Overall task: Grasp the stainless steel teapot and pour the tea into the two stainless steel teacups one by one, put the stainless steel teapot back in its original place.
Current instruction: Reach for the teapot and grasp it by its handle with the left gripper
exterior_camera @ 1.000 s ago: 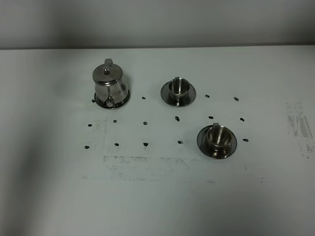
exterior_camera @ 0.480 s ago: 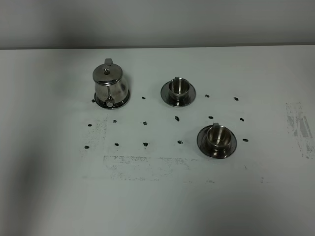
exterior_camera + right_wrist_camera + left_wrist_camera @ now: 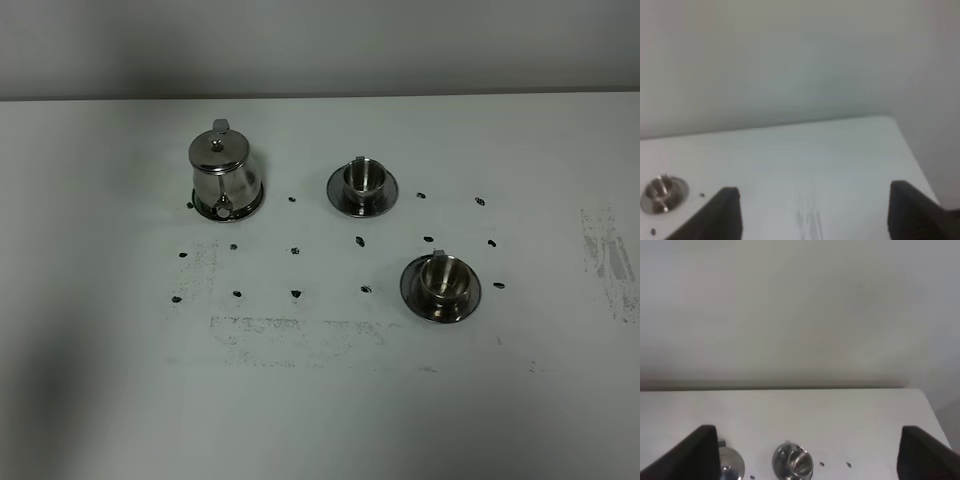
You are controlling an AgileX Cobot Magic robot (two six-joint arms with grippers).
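The stainless steel teapot (image 3: pixel 225 178) stands upright at the back left of the table on its round disc, the original place (image 3: pixel 253 203), lid on. The tea is hidden. One stainless steel teacup (image 3: pixel 363 177) sits on its saucer (image 3: pixel 385 192) right of the pot. The other teacup (image 3: pixel 443 277) rests on a saucer (image 3: pixel 466 298) nearer and further right. Neither gripper appears in the exterior high view. My left gripper (image 3: pixel 812 456) is open, well back from the teapot (image 3: pixel 728 465) and a teacup (image 3: pixel 792 461). My right gripper (image 3: pixel 816 214) is open and empty, with a teacup (image 3: pixel 661 191) off to one side.
Small dark marks (image 3: pixel 296 250) dot the white table (image 3: pixel 320 400) in rows around the cups. Scuffed patches (image 3: pixel 290 335) lie in front of them. A plain wall (image 3: pixel 320 45) runs behind the table's far edge.
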